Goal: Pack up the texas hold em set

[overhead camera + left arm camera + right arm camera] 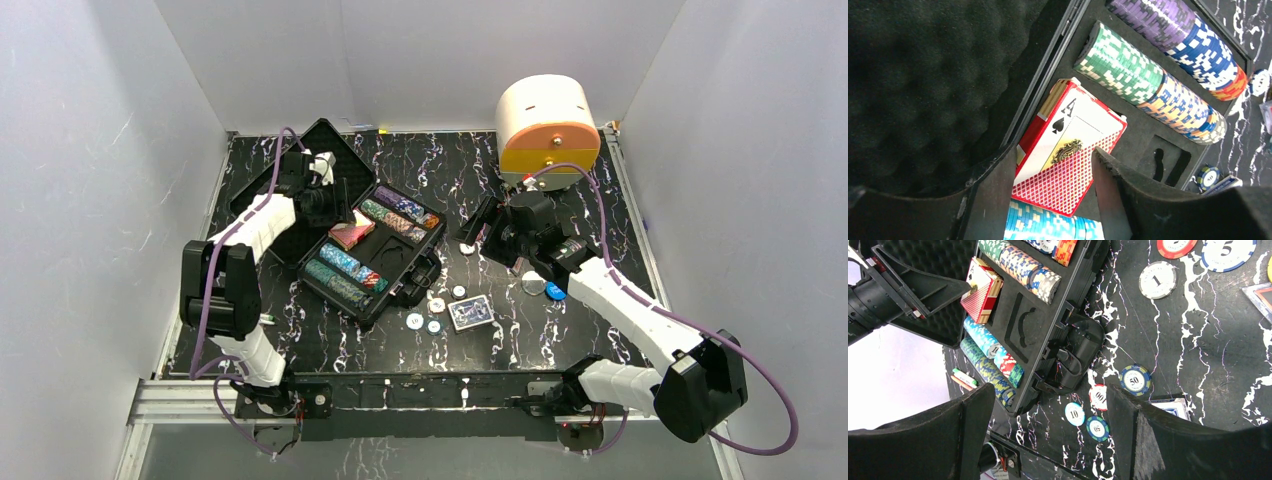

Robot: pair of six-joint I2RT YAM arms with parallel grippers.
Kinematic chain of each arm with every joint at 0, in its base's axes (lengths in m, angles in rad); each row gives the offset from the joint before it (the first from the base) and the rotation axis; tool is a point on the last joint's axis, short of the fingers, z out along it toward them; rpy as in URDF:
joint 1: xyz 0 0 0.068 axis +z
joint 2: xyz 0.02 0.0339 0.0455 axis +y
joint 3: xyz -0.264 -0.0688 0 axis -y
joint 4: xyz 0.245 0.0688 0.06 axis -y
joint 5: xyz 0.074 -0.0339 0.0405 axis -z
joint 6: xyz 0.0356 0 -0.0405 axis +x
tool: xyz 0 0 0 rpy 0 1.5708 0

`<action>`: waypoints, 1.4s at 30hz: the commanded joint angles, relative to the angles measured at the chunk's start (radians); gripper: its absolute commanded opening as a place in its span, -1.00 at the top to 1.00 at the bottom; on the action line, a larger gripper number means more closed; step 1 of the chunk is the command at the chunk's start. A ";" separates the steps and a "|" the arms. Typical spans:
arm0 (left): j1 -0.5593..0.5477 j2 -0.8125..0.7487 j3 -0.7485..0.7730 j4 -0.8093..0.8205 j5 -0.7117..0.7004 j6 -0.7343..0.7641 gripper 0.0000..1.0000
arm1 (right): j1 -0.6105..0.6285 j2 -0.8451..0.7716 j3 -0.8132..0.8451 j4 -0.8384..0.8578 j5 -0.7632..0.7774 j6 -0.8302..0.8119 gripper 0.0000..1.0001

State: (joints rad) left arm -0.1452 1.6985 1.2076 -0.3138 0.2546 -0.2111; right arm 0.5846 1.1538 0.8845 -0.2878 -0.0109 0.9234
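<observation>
The black case [395, 262] of the texas hold em set lies open, its foam lid [300, 172] leaning back to the left. Rows of coloured chips [1128, 70] fill its channels. A red card deck [1068, 150] lies tilted, half in its slot. My left gripper [1053, 155] hovers open just above that deck, not touching it. A blue deck [471, 312] and loose chips [1135, 380] lie on the table right of the case. My right gripper [1049, 390] hangs open over the case's handle side, nothing between its fingers.
A white-and-orange rounded box [548, 125] stands at the back right. A white disc [533, 284] and a blue disc [555, 292] lie under the right arm. Pens [962, 378] lie left of the case. One card slot [1163, 162] in the case is empty.
</observation>
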 commanded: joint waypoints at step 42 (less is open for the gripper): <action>0.001 -0.113 -0.105 -0.074 0.108 -0.190 0.36 | 0.000 0.090 0.041 0.032 -0.111 -0.092 -0.75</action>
State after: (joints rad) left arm -0.1394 1.5761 1.1225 -0.3443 0.3244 -0.3489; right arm 0.5846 1.2522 0.8879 -0.2886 -0.1066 0.8410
